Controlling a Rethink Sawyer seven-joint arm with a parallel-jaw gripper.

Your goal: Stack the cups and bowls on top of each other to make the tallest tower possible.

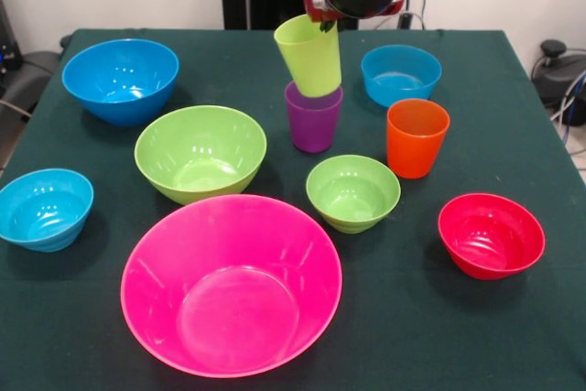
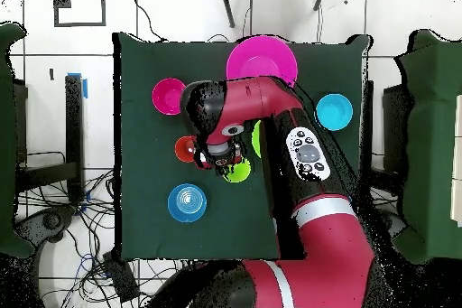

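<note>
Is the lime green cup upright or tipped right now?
Tipped: the lime green cup leans, its base at the purple cup's rim, its top under the gripper.

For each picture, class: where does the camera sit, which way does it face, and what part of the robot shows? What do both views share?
Front view: across the table, facing the robot; the arm's end holds the tilted lime green cup over the purple cup.
Overhead view: above, looking straight down; the whole red arm covers several bowls.
Shared: the huge pink bowl.

Red and black arm bent low over the table, claw [image 1: 327,23] pointing down, grip hidden.
</note>
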